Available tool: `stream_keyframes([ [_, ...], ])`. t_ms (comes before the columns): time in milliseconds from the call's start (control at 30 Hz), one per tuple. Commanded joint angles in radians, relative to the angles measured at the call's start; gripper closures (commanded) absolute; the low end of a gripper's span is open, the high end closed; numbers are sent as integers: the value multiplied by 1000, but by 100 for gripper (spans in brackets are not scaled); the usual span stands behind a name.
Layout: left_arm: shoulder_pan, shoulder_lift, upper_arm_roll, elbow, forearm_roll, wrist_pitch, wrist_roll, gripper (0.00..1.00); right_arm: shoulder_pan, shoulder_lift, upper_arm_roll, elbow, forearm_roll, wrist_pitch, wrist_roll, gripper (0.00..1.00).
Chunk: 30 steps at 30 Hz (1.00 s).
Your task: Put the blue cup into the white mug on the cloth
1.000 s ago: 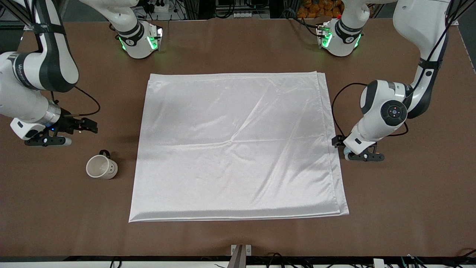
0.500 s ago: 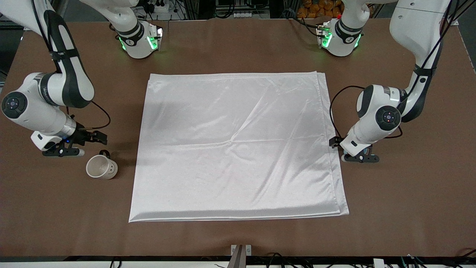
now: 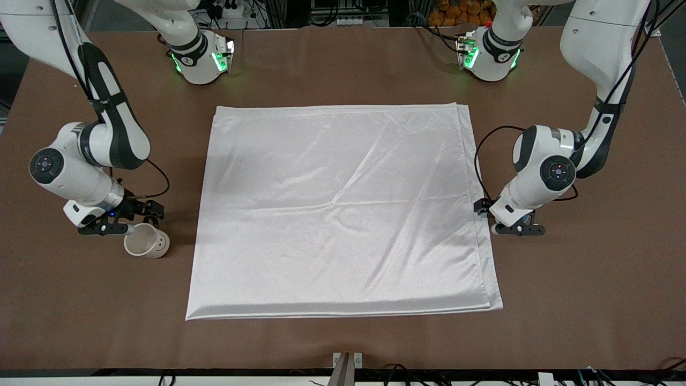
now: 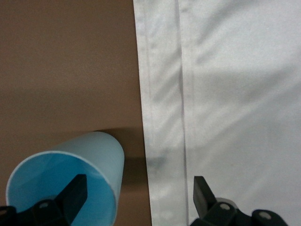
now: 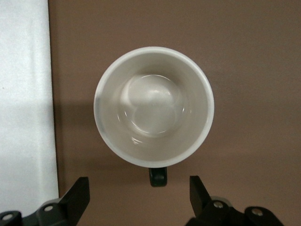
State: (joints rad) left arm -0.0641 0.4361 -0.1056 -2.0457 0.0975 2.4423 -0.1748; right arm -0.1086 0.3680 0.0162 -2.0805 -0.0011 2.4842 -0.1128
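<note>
Front view shows 1 shiny, creased white cloth [image 3: 343, 209] with 1 round cream white mug [image 3: 146, 240] off it at the right arm's end under the wide-open right gripper [image 3: 134, 217], while the left gripper [image 3: 517, 229], fingers wide, hides 1 tapered blue cup [image 4: 66, 181].

Brown table [image 3: 343, 69], cluttered cables [image 3: 343, 16] above
</note>
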Motion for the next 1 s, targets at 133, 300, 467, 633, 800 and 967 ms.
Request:
stream_keyframes([
  [133, 27, 9, -3, -2, 27, 21, 3, 51, -8, 45, 10, 13, 16, 53, -25, 22],
  [300, 29, 13, -3, 1, 27, 21, 3, 82, -10, 55, 10, 16, 13, 65, -25, 38],
  [467, 29, 16, -3, 2, 27, 21, 3, 95, -10, 54, 8, 20, 15, 65, -50, 68],
  [633, 29, 18, -3, 2, 27, 21, 3, 100, -8, 43, 10, 22, 15, 62, -50, 99],
  [800, 29, 18, -3, 4, 27, 21, 3, 100, 3, 16, 10, 25, 15, 51, -47, 100],
  [967, 29, 16, -3, 4, 27, 21, 3, 100, 42, -35, 11, 34, 18, 21, -41, 100],
])
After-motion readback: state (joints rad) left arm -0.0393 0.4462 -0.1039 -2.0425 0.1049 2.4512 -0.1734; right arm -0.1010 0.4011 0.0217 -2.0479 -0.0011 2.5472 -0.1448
